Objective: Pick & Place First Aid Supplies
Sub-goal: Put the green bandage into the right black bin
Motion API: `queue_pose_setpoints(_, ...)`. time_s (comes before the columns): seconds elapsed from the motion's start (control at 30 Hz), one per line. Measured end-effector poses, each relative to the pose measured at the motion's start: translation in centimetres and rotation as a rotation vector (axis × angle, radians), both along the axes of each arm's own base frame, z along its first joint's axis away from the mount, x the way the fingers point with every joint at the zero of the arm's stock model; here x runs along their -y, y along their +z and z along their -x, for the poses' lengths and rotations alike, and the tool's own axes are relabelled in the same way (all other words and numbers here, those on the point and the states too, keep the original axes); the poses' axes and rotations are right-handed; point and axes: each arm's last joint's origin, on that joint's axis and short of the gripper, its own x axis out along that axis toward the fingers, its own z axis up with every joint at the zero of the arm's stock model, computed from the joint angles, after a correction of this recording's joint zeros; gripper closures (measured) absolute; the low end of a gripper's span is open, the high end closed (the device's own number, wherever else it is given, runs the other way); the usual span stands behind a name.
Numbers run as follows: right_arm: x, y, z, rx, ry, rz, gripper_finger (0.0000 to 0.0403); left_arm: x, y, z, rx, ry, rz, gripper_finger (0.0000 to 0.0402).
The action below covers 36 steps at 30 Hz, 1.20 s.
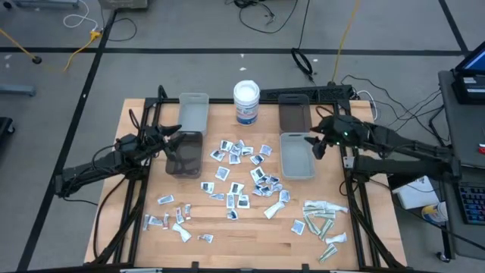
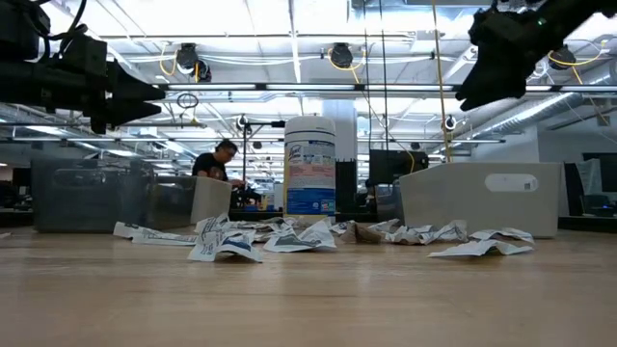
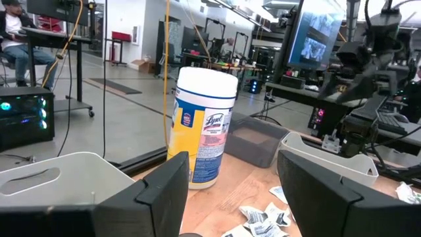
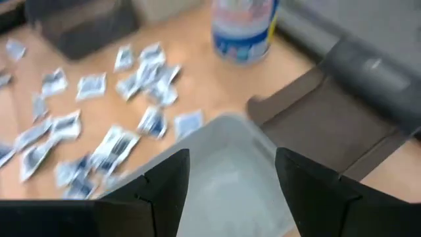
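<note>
Dozens of packets [image 1: 239, 178] lie scattered over the tabletop [image 1: 258, 235] in the high view: white squares w/ dark print mid-table, small strips toward the left front, longer pale sachets [image 1: 322, 224] at the right front. Four bins sit at the back: clear bin [image 1: 194, 111] and dark bin [image 1: 183, 154] on the left, dark bin [image 1: 294, 112] and pale bin [image 1: 297, 155] on the right, w/ a tub [image 1: 246, 102] between the two rear ones. Left claw [image 1: 171, 135] hangs over the left dark bin's rear edge, spread, holding nothing. Right claw [image 1: 317, 144] is at the pale bin's right rim, also spread and empty.

Low view: packets [image 2: 227, 241] in a crumpled row before the tub [image 2: 309, 166]; both claws high above the tabletop.

Left wrist view: spread fingers [image 3: 164, 191] frame the tub [image 3: 204, 128]; a few packets [image 3: 260, 220] just beyond.

Right wrist view: spread fingers [image 4: 168, 178] over the pale bin [image 4: 223, 171]; packets [image 4: 92, 141] beside it, none inside as far as seen.
</note>
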Motion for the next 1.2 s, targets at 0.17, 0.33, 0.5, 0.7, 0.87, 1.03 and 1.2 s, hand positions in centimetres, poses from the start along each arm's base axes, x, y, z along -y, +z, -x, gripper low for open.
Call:
queue_pose_setpoints(0.17,-0.2,2.0,-0.8,-0.124,0.094,-0.139,0.0184,0.0,0.0,0.0,0.000,0.000,0.000,0.0165)
queue_pose_setpoints(0.33,-0.6,3.9,-0.9,-0.246,0.160,-0.270,0.0184,0.0,0.0,0.0,0.000,0.000,0.000,0.0165)
queue_pose_setpoints(0.5,-1.4,6.0,-1.2,-0.368,0.221,-0.353,0.0184,0.0,0.0,0.0,0.000,0.000,0.000,0.0165)
queue_pose_setpoints(0.7,-1.9,7.7,-1.5,-0.504,0.185,-0.430,0.0184,0.0,0.0,0.0,0.000,0.000,0.000,0.0165)
queue_pose_setpoints(0.87,-2.4,7.4,-1.6,-0.568,0.183,-0.460,0.0184,0.0,0.0,0.0,0.000,0.000,0.000,0.0165)
queue_pose_setpoints(1.03,-4.2,7.4,-1.7,-0.587,0.230,-0.489,0.0184,0.0,0.0,0.0,0.000,0.000,0.000,0.0165)
queue_pose_setpoints(1.2,-6.6,7.4,-1.7,-0.622,0.266,-0.505,0.0184,0.0,0.0,0.0,0.000,0.000,0.000,0.0165)
